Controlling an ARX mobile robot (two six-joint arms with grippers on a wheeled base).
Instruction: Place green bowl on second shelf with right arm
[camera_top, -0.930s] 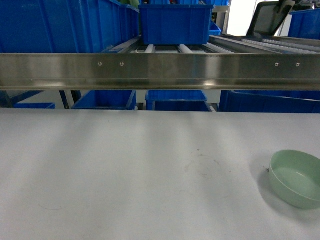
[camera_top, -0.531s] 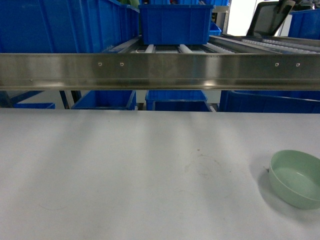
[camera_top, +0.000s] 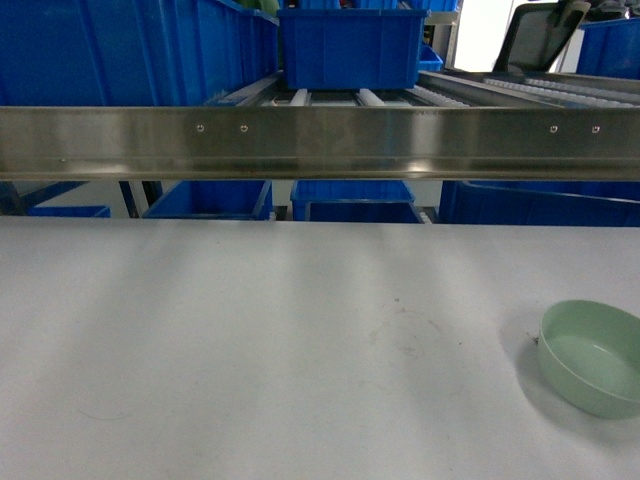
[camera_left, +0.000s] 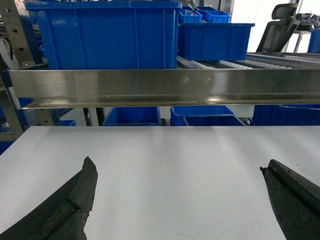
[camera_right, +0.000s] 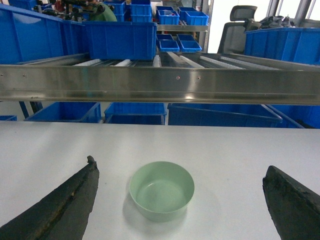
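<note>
- My right gripper (camera_right: 180, 200): jaws spread wide, nothing between them. Only the two dark fingertips (camera_right: 70, 200) show at the lower corners of the right wrist view.
- My left gripper (camera_left: 180, 200): also wide and empty, hanging over bare white tabletop (camera_left: 175, 165).
- Small round pale mint-green bowl (camera_right: 162, 190): sits upright on the tabletop, ahead of my right gripper and between the lines of its two fingers, slightly toward the left one. No contact. In the head view it lies at the far right edge, partly cut off.
- Bowl interior looks empty and smooth, with a faint sheen.
- Handling judgement: thin-walled, probably plastic, so light and fairly stiff. The glossy, curved wall is likely slippery, so a pinch across the whole body may let it squirt out.
- Grasp plan: take the rim nearest me, one finger inside and one outside the wall, and close gently.
- Second shelf, the shiny stainless-steel tier with white roller rails (camera_right: 165, 82): beyond the bowl and above the tabletop level, behind a tall front lip.
- Blue plastic crate (camera_right: 120, 40) stands on the rollers to the upper left, while the rollers straight ahead look free.
- Task step: approach, with the grasp not yet made.
</note>
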